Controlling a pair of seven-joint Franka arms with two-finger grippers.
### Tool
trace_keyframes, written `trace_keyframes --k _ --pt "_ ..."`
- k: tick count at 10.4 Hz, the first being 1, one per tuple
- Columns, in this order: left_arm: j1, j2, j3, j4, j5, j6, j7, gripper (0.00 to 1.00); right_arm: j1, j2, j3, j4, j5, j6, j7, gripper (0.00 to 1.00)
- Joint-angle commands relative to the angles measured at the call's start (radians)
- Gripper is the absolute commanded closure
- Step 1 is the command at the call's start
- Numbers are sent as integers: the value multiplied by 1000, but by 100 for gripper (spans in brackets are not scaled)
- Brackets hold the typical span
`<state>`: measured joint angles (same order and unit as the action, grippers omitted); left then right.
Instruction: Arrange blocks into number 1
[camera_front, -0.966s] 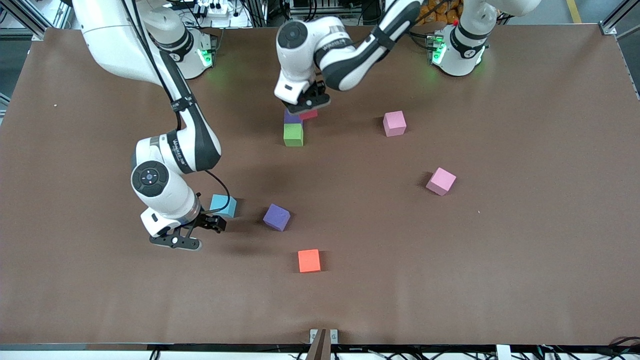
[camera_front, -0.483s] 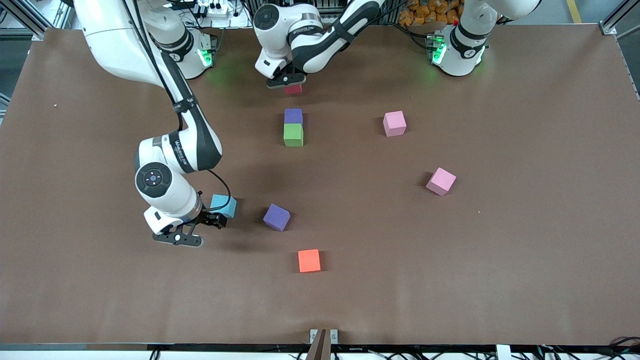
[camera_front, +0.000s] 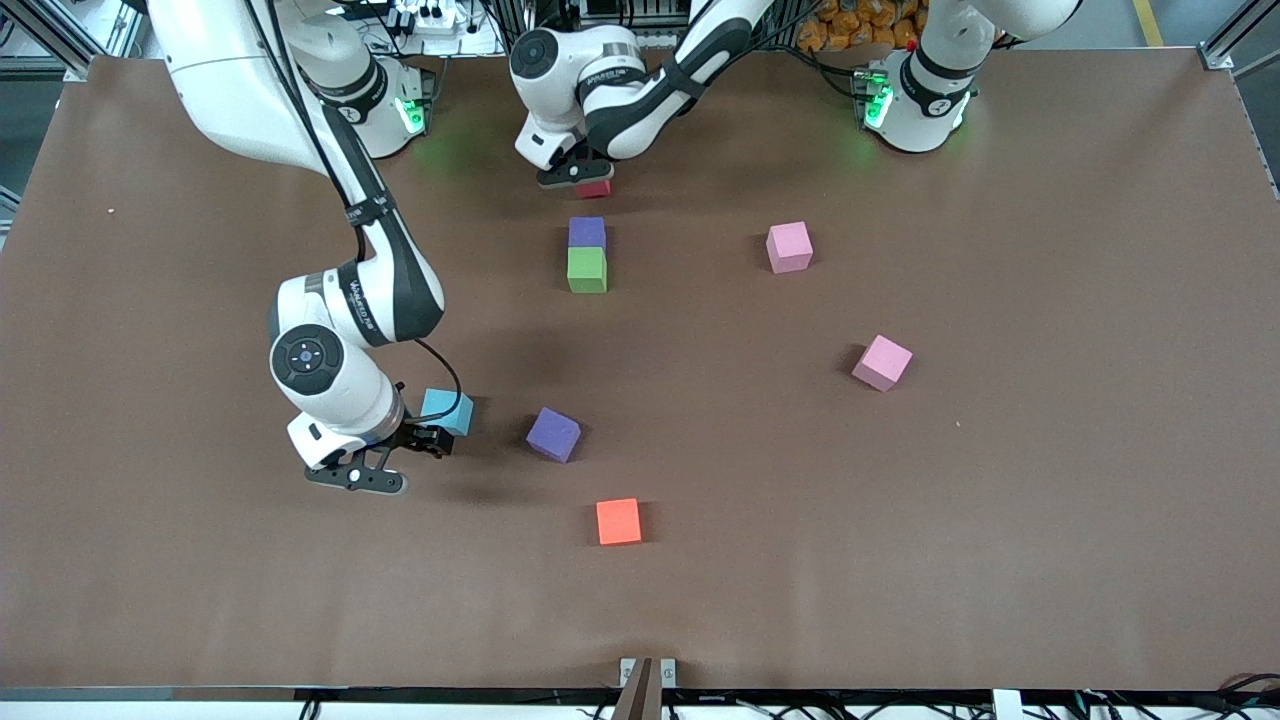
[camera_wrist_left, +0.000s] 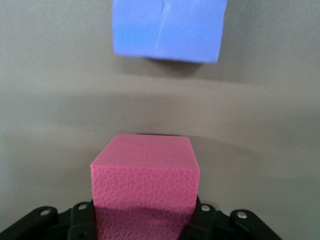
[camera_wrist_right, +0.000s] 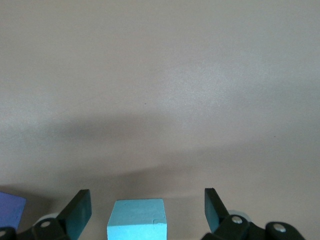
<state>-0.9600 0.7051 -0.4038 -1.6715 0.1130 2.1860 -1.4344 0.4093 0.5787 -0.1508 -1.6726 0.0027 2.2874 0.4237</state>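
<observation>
Right gripper (camera_front: 400, 462) well above table, jaws wide, light blue block (camera_front: 447, 411) on table below fingers (camera_wrist_right: 80, 212), not yet clamped. Loose purple block (camera_front: 553, 434) and orange block (camera_front: 618, 521) lay nearby, nothing blocking.

Left gripper (camera_front: 578, 175) clamped on red block (camera_front: 593, 187), low over table by robot bases. Key relation: red sat in line with purple block (camera_front: 587, 232) and green block (camera_front: 587, 269) column, small gap to purple.

Two pink blocks (camera_front: 789, 247) (camera_front: 881, 362) lay apart toward left arm's end.
</observation>
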Motion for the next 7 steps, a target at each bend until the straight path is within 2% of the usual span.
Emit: trace_keyframes --k 1,7 --pt "15 30 0 19 19 38 67 100 -12 -19 10 -21 2 11 -5 0" --pt "21 51 29 15 19 86 130 100 8 18 13 -25 2 24 -14 0"
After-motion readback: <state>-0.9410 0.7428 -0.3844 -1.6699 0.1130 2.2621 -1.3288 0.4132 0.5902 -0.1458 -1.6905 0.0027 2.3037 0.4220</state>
